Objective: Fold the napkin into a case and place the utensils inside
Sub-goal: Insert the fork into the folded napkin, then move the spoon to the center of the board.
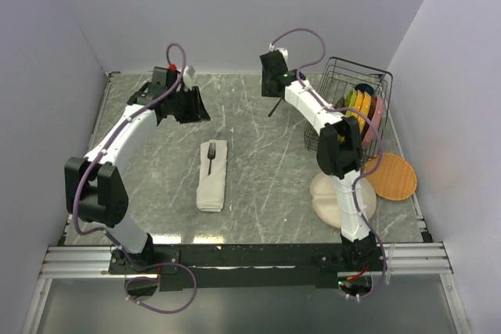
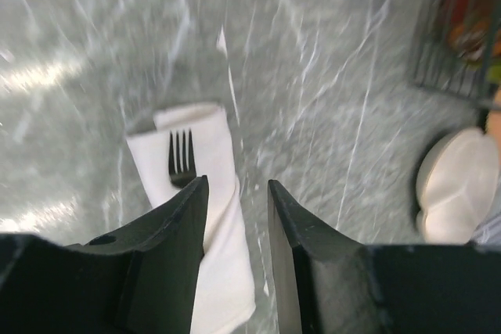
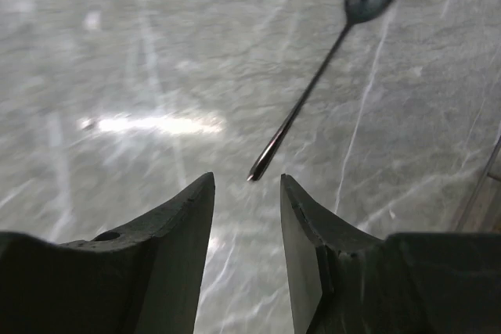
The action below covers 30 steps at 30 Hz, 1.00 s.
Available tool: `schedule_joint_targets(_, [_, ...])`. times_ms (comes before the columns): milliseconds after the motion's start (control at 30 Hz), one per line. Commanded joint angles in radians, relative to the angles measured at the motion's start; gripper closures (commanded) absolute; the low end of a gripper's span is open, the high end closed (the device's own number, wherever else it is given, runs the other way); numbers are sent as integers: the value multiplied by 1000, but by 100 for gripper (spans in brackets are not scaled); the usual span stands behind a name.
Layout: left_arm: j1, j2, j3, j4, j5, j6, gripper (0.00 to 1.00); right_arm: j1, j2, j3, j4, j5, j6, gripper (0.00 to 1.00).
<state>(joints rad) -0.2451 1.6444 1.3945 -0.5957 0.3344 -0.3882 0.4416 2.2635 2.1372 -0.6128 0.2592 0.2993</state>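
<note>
The left tool [image 1: 188,107] hangs over the far left part of the grey marbled table [image 1: 258,185], its jaws parted with nothing between them. In the left wrist view the cloth shows below, past its fingers [image 2: 188,217].

Right of it and nearer the front lies the napkin [image 1: 212,181], folded into a narrow, layered strip running front to back. The fork [image 1: 210,158] lies on its far half, tines toward the far end. I cannot tell whether its handle is tucked under a layer.

Further right, at the far side, the right tool [image 1: 272,84] is over the table with its jaws also apart and gripping nothing. The spoon [image 3: 329,60] lies on the bare table just ahead of it – well apart from the napkin – with the tip of the handle pointing at the gap between the fingers [image 3: 301,217] and not touching them.

At the right edge stands a wire rack [image 1: 368,72] with colourful plates [image 1: 364,107] upright in it. In front of the rack a beige plate [image 1: 325,193] lies flat, partly hidden by the right arm, and just right of it is an orange plate [image 1: 393,176].
</note>
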Motion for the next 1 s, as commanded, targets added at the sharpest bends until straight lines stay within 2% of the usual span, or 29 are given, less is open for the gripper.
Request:
schedule_joint_targets(0, [26, -40, 49, 60, -28, -20, 58, -1, 105, 84, 77, 202, 18, 49])
schedule_joint_targets(100, [41, -35, 69, 48, -29, -17, 58, -10, 148, 104, 142, 238, 5, 43])
schedule_joint_targets(300, [86, -9, 66, 37, -9, -23, 59, -27, 185, 90, 222, 268, -17, 39])
schedule_joint_targets(433, [102, 15, 78, 34, 0, -23, 59, -40, 235, 181, 176, 239, 11, 36])
schedule_joint_targets(633, [135, 75, 133, 2, 28, -29, 60, -53, 228, 176, 139, 180, 46, 32])
schedule_joint_targets(767, [161, 100, 141, 10, 46, -35, 60, -73, 215, 151, 105, 57, 103, 31])
schedule_joint_targets(867, [164, 117, 153, 2, 64, -38, 60, -83, 252, 214, 50, 66, 130, 32])
schedule_joint_targets(967, [165, 127, 170, -4, 66, -43, 60, -93, 265, 202, 33, 77, 164, 32])
